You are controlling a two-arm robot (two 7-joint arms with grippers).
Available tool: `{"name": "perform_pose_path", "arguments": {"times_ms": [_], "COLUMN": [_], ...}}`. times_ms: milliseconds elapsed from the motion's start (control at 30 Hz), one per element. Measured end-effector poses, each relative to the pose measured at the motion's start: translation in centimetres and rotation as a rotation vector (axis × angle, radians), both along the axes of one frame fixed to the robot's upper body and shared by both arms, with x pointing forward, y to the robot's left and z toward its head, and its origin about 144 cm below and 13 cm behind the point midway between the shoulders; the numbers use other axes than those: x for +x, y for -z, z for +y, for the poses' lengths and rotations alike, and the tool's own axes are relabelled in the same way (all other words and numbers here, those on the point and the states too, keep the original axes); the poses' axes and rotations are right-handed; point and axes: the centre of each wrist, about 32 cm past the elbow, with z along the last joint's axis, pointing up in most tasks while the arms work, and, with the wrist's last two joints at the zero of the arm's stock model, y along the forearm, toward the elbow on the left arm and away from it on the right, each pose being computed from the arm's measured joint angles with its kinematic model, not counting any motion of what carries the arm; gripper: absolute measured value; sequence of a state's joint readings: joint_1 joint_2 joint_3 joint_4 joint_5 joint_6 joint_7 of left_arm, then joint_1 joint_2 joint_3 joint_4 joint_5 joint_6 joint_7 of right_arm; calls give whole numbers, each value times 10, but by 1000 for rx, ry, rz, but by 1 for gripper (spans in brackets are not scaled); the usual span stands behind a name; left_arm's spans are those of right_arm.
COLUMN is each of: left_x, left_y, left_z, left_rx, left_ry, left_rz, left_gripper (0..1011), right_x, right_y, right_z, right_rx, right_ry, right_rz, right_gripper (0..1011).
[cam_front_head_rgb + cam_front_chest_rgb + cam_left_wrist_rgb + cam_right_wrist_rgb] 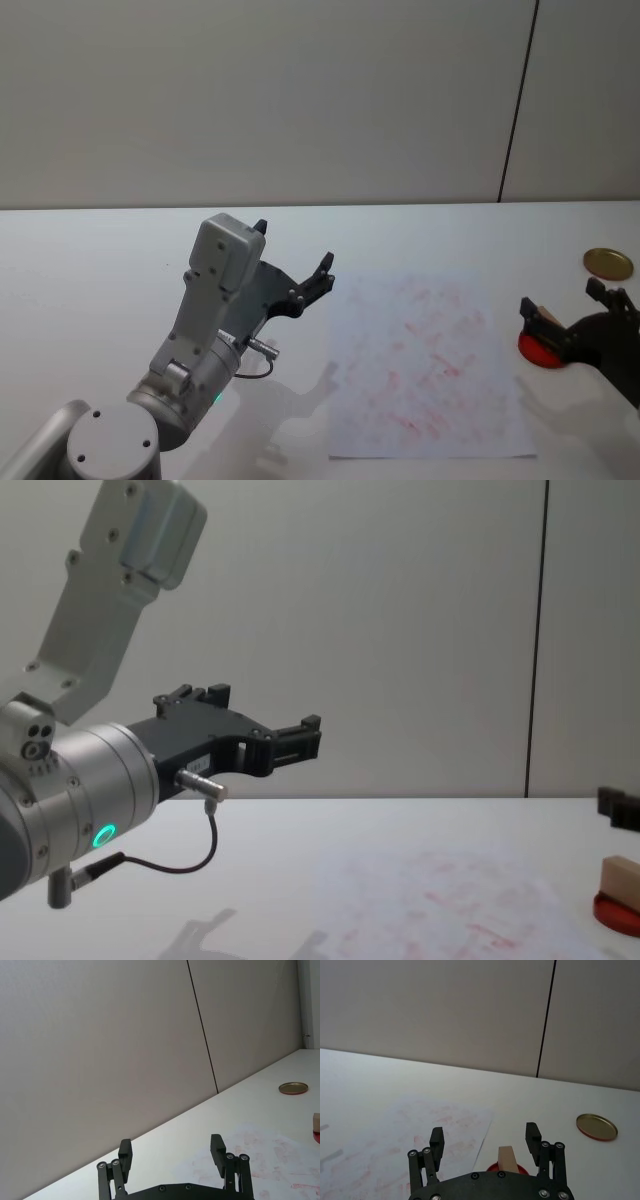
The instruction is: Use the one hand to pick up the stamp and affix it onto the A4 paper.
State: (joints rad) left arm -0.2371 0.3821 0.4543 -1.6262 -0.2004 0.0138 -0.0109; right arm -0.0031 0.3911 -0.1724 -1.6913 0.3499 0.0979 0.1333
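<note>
The stamp (541, 318), a small tan wooden block, stands upright on a round red ink pad (540, 352) just right of the A4 paper (425, 365), a white sheet covered with faint red imprints. My right gripper (562, 298) is open and low over the pad. In the right wrist view the stamp (506, 1158) sits between the spread fingers of that gripper (485, 1134), not clamped. The chest view shows the stamp (620, 878) at the far right. My left gripper (293, 247) is open and empty, raised above the table left of the paper.
A gold metal lid (608, 263) lies flat at the far right of the white table (100, 260), behind the ink pad. A grey wall with a dark vertical seam runs behind the table. The left arm's body stands high over the front left.
</note>
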Motion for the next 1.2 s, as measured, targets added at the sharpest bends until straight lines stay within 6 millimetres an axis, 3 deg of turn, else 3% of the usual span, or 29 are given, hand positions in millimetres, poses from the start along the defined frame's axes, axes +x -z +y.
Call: {"name": "perform_pose_path", "arguments": {"times_ms": [500, 1200], "left_x": [0, 0], "left_y": [0, 0], "left_z": [0, 0], "left_rx": [0, 0], "left_ry": [0, 0], "left_rz": [0, 0], "left_gripper": [993, 993], "right_x": [15, 37], "right_y": [19, 36], "right_z": [-14, -10], "right_rx": [-43, -64], "right_ry": [4, 1], "right_rz": [73, 136], "right_gripper": [1001, 1001]}}
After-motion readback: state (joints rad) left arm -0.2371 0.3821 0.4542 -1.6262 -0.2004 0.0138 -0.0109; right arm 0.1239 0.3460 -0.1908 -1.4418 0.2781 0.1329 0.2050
